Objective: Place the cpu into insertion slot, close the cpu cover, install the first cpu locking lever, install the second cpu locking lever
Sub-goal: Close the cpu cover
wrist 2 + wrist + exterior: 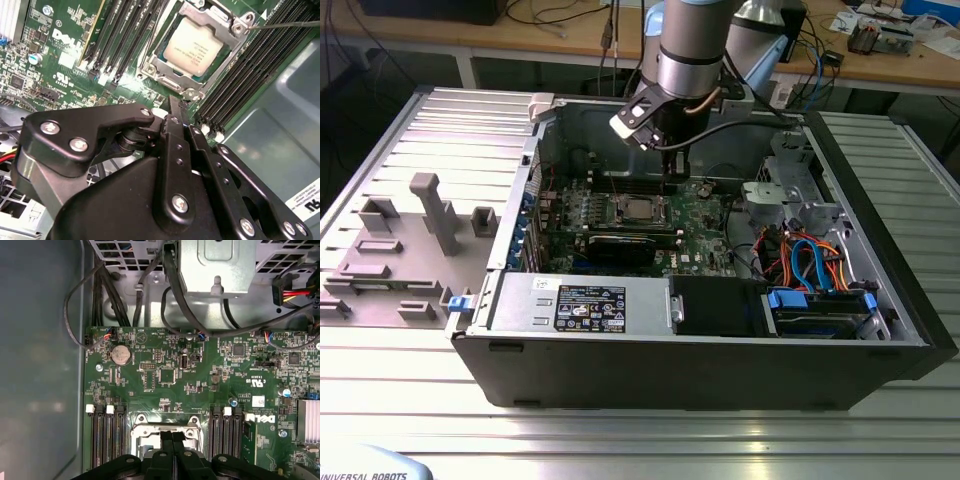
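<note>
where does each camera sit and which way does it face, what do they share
Exterior view: off the arm, looking down into the open computer case; the arm and end effector show.
Second wrist view: on the wrist, looking past the shut end effector at the cpu framed by the cpu cover.
First wrist view: on the wrist, facing the motherboard; the end effector shows.
Shared: both wrist views show the end effector and cpu cover.

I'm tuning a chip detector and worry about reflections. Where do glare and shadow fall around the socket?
Second wrist view: glare washes the cpu top pale and the cpu cover glints, while the hand in front is dark. First wrist view: soft sheen on the case wall. Exterior view: the table shines brightly; the case interior is dimmer.
</note>
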You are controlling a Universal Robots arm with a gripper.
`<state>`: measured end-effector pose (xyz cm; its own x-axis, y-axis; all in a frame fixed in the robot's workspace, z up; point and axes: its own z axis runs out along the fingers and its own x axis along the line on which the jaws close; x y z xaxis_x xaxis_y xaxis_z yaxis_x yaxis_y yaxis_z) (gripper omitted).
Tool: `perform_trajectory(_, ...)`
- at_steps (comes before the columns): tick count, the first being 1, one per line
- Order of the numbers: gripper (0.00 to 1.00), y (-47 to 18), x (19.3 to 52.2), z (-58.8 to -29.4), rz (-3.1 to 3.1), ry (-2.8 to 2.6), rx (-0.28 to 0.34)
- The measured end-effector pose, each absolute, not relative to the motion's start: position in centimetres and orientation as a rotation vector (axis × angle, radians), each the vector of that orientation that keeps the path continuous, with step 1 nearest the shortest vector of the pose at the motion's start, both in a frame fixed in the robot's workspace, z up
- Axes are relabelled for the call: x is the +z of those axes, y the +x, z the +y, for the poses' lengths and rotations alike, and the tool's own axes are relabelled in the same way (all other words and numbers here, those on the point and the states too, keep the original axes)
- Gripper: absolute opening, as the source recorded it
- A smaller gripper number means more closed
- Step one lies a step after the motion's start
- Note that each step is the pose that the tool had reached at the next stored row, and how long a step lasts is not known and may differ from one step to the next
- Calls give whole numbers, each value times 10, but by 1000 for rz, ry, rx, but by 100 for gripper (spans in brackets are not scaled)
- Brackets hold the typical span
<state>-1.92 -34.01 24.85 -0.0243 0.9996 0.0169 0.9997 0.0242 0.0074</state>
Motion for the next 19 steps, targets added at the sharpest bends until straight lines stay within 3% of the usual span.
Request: perform_trajectory(19,11,-47,234,-340,-2265,-2167,-27)
